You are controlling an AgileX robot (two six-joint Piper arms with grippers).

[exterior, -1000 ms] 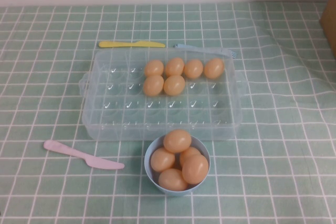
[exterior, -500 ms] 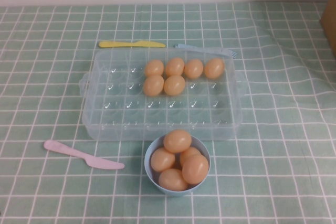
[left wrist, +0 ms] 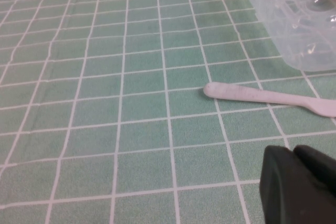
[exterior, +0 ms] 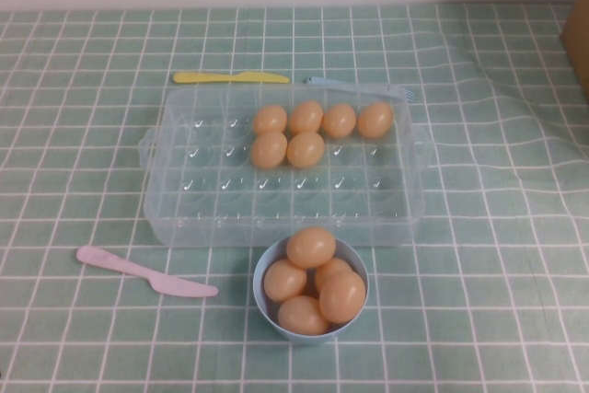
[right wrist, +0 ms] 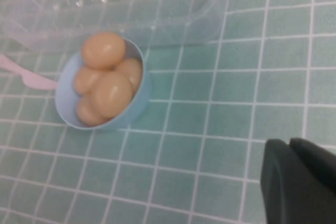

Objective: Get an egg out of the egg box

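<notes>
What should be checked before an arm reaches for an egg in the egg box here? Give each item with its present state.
1. Eggs left in the egg box: ok, six remain, such as the egg at the far right.
2. Path above the eggs free: ok, no arm shows over the box in the high view.
3. Blue bowl has room: not ok, five eggs heaped.
4. Left gripper parked beside the pink knife: ok.
5. Right gripper hangs apart from the bowl: ok.
6. Fingers open: not ok, both grippers shut.

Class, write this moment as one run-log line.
egg box: six eggs inside | bowl: five eggs | left gripper: off box, near pink knife | right gripper: well away from bowl | grasp: none
</notes>
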